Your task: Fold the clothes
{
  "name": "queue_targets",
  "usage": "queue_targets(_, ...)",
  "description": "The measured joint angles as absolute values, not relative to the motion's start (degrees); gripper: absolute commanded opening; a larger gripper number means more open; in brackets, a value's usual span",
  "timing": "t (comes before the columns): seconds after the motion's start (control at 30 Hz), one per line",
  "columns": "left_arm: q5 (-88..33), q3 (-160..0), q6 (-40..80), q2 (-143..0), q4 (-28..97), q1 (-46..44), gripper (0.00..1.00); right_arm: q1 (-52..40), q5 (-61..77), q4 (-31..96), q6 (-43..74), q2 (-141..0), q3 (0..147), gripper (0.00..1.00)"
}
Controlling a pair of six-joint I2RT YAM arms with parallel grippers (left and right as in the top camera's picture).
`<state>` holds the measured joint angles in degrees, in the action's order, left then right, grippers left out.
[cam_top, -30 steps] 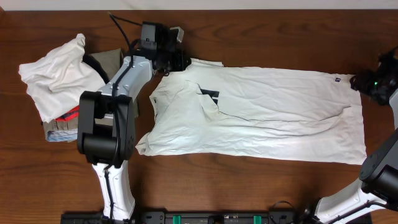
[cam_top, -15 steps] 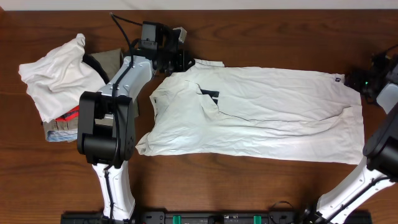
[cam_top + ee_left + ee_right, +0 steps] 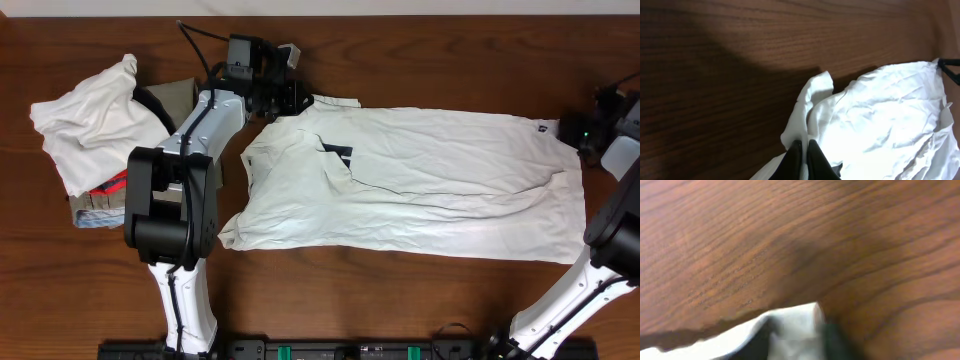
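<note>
Where white shirt lies flat, dark label [image 3: 338,152] unreadable, small corner tag [image 3: 541,127]

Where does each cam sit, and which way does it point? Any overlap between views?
Overhead: above the table, looking straight down on the white shirt; left arm and right arm show.
Left wrist: on the left arm, looking along the left gripper, shut on a shirt edge.
Right wrist: on the right arm, facing tabletop and a shirt corner; right gripper blurred at the bottom.
Shared: all three see shirt and table.
</note>
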<state>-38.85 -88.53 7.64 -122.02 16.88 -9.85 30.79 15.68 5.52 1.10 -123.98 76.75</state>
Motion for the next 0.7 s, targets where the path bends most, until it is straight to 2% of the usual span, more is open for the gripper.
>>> queue_targets(0.4, -38.87, -88.53, 7.62, -122.02, 22.13, -9.30, 0.06, 31.31, 16.36, 11.29, 2.22, -122.10, 77.06, 0.01)
queue_targets(0.7, -45.58, -88.53, 6.72, -119.63, 23.99, -6.46, 0.06, 34.72, 16.32, 18.04, 2.74, -112.27, 77.03, 0.01)
